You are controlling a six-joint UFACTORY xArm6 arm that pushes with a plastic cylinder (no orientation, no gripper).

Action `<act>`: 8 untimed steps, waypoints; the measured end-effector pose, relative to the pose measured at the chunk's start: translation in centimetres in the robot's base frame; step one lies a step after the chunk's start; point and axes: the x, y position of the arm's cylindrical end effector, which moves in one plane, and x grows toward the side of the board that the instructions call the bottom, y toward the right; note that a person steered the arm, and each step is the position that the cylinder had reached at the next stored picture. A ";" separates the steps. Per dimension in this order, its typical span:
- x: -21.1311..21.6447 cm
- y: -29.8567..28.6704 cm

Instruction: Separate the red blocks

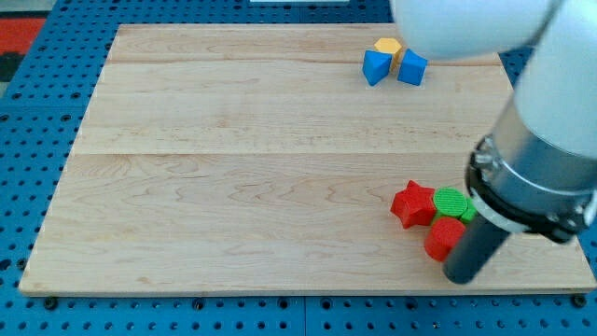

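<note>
A red star-shaped block lies near the view's bottom right on the wooden board. A second red block, rounded in shape, sits just below and right of it. A green block lies right of the star and above the rounded red block, touching both. My tip is at the lower right of the rounded red block, touching or nearly touching it. The arm's body hides whatever lies to the right of the green block.
Two blue blocks and a yellow block cluster at the view's top right. The board's bottom edge runs close below my tip. Blue pegboard surrounds the board.
</note>
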 end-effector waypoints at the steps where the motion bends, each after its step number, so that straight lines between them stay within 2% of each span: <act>1: -3.4 -0.2; 2: -4.1 -2.1; 4: -2.8 -1.6; 5: -5.4 -2.6; 8: -14.1 -19.1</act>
